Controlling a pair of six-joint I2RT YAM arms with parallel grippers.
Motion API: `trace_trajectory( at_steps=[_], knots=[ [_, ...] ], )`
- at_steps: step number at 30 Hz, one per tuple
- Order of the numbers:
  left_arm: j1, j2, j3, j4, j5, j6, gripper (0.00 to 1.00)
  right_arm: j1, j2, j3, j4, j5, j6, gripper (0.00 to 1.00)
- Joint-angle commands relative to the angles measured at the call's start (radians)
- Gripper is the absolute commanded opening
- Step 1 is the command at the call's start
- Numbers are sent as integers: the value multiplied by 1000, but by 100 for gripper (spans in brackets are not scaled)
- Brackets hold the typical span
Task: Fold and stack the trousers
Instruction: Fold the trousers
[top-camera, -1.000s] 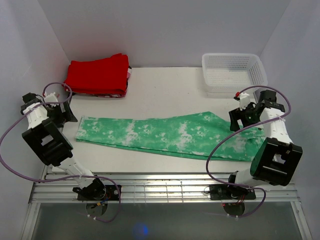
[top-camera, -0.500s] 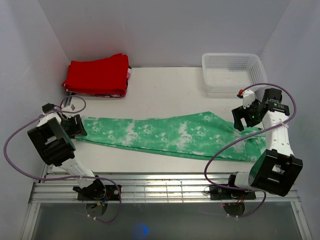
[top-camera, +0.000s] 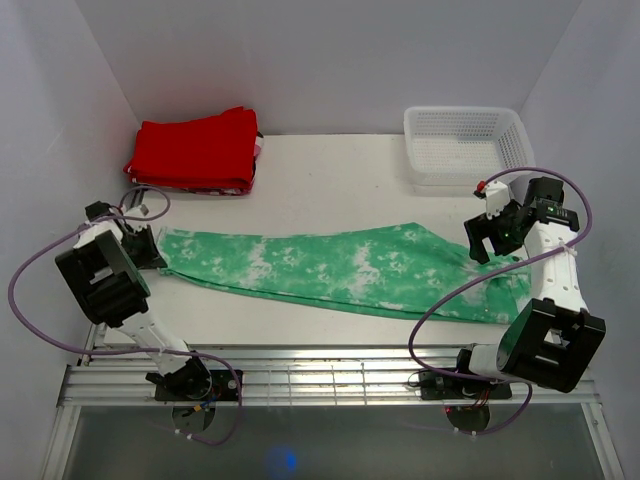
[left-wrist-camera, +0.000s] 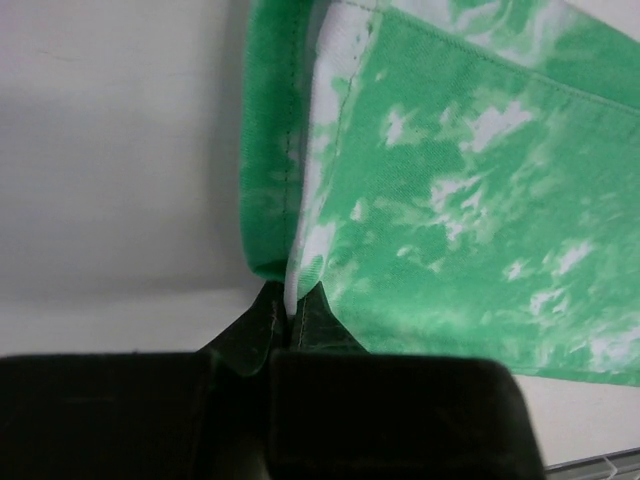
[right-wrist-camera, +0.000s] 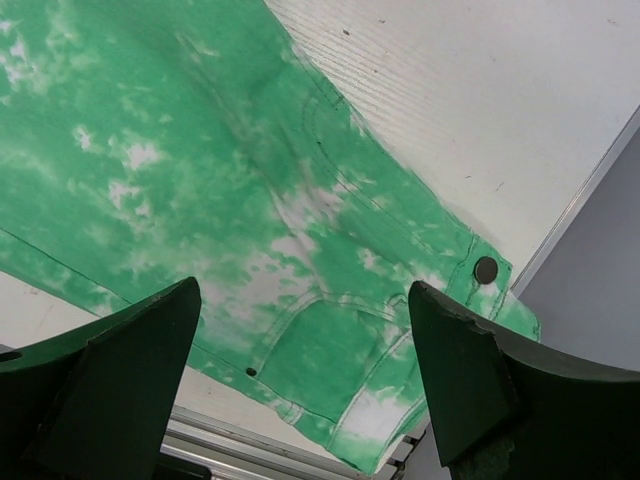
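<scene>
The trousers (top-camera: 340, 268), bright green with white tie-dye blotches, lie flat across the table, legs folded together, hems at the left and waist at the right. My left gripper (top-camera: 150, 250) is at the hem end, shut on the cuff edge (left-wrist-camera: 292, 280), which is pinched between its fingertips. My right gripper (top-camera: 490, 240) hovers above the waist end with its jaws wide apart. In the right wrist view the waistband, its dark button (right-wrist-camera: 486, 269) and a pocket (right-wrist-camera: 320, 350) lie below the open fingers (right-wrist-camera: 120, 380), untouched.
A folded red garment (top-camera: 195, 150) lies at the back left corner. A white mesh basket (top-camera: 466, 146) stands at the back right. White walls close in both sides. A metal rail (top-camera: 320, 375) runs along the near edge by the arm bases.
My left gripper came down to the hem end and shut on the cuff. My right gripper moved in over the waist and stays open.
</scene>
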Motion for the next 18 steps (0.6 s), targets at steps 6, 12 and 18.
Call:
trace_trajectory(
  at_steps=[6, 12, 18],
  knots=[
    [82, -89, 287, -191, 10, 198, 0, -10, -32, -31, -30, -26, -38, 90],
    [47, -205, 341, -332, 140, 319, 0, -15, -28, -60, -72, -45, -55, 90],
    [-109, -352, 281, -401, 311, 266, 0, -35, 0, -94, -86, -31, -66, 90]
  ],
)
